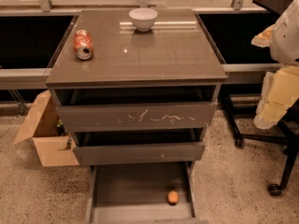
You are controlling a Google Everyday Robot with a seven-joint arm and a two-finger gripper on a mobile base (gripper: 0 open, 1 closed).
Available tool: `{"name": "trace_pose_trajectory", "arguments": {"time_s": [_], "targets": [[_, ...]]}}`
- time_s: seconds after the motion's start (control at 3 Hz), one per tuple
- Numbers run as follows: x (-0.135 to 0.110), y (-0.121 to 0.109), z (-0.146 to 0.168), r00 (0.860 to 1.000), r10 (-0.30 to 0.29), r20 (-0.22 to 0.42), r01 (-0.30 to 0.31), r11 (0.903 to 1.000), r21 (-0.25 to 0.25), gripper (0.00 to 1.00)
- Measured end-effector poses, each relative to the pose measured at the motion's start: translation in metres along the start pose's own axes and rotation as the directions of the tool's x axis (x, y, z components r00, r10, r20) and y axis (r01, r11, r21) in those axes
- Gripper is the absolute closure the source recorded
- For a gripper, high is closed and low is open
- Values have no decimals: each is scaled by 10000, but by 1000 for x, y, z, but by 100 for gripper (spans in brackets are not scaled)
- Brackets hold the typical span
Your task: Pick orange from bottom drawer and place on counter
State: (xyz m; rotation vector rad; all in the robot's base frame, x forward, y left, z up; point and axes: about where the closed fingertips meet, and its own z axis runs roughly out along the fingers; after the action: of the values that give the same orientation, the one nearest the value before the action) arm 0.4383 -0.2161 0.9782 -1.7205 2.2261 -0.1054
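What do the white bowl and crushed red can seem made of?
The small white round bowl looks like glazed ceramic: smooth, glossy. The crushed red soda can is probably thin metal: dented, silvery end. The hand is in view.

Dim, warm overhead light. Glare streaks on the counter (177, 55) by the bowl (143, 18); deep shadow under the counter's edge. My gripper is in view.

Glossy, smooth counter (163, 55); rough speckled floor (233, 185); cardboard box (51, 150); hand (273, 106) at right edge, perhaps matt plastic
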Motion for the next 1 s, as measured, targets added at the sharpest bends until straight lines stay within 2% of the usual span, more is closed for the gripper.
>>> {"name": "trace_pose_trajectory", "arguments": {"time_s": [0.33, 0.67, 1.0], "targets": [[-1, -1, 0, 10000, -30, 82, 29, 9999, 101, 0], [-3, -1, 11, 9985, -101, 545, 98, 9999, 66, 0], [-5, 0, 31, 9951, -175, 975, 201, 9995, -259, 0]]}}
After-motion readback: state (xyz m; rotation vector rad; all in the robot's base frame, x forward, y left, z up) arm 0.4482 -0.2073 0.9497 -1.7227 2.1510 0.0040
